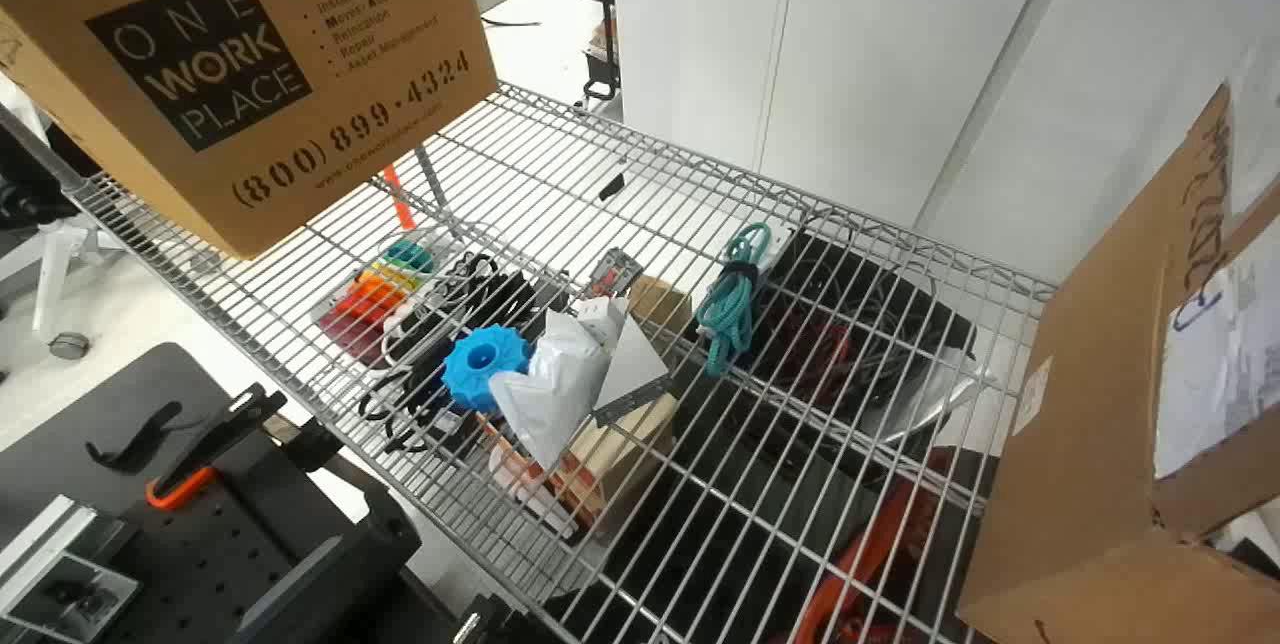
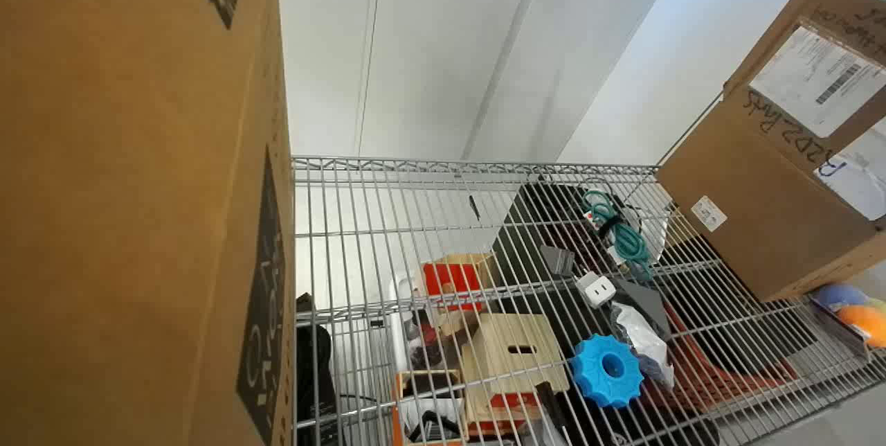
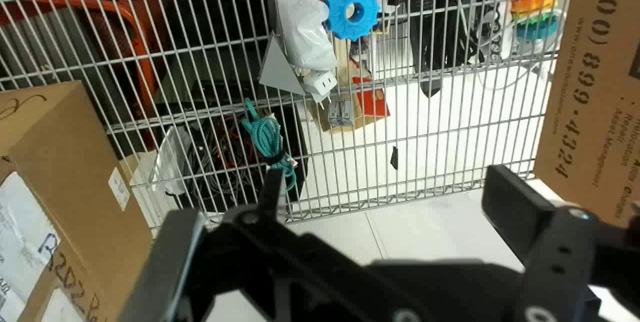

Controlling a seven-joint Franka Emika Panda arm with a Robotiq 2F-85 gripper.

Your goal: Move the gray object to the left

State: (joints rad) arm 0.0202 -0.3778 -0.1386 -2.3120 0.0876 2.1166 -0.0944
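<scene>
Two grey things lie on the wire shelf (image 1: 560,149), and I cannot tell which is the task's grey object. One is a flat triangular grey piece (image 1: 630,364), beside a white bag; it also shows in an exterior view (image 2: 640,306) and the wrist view (image 3: 279,69). The other is a small grey piece (image 1: 615,272), near a white plug; it also shows in an exterior view (image 2: 557,260) and the wrist view (image 3: 341,113). My gripper (image 3: 387,184) is open and empty in the wrist view, with both grey pieces beyond its fingers. Neither exterior view clearly shows it.
A blue toothed ring (image 1: 462,386), the white bag (image 1: 555,384), the white plug (image 2: 595,289) and a teal cable bundle (image 3: 265,134) lie near the grey pieces. Large cardboard boxes stand at the left (image 1: 380,34) and right (image 1: 1080,484). Other items show below through the wires.
</scene>
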